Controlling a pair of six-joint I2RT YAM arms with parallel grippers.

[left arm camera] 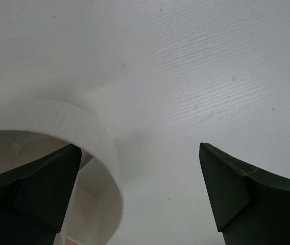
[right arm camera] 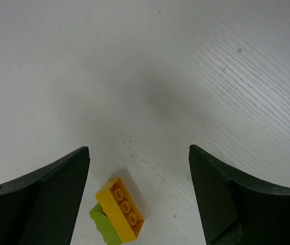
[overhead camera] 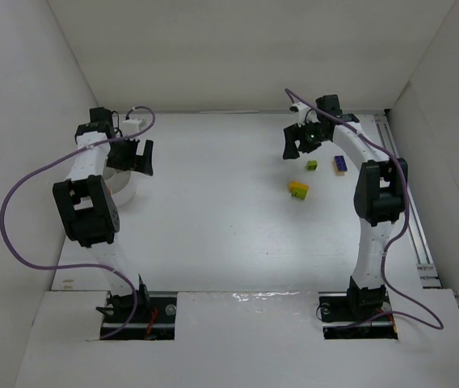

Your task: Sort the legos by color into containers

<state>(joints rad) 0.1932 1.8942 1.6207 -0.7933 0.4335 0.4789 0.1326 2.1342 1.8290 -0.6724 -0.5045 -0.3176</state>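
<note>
Left gripper (left arm camera: 139,148) astride white bowl (left arm camera: 83,127), right gripper (right arm camera: 139,149) — wide — near yellow brick (right arm camera: 122,206)

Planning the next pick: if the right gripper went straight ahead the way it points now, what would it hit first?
Probably bare table. The right gripper is open, and the yellow brick lies short of its fingertips, nearer the camera.

The top camera looks down and forward from high above the near edge of the bench (overhead camera: 213,226), taking in all of it, with the yellow lego (overhead camera: 298,189) right of centre. The right wrist camera sits close over the bench, facing down between the right jaws, with the yellow lego (right arm camera: 120,207) at its lower edge. Both views share this brick. Far left of the yellow lego, the left wrist camera looks closely down between the left jaws at the bowl (left arm camera: 86,130). That bowl (overhead camera: 124,187) also shows from the top.
</note>
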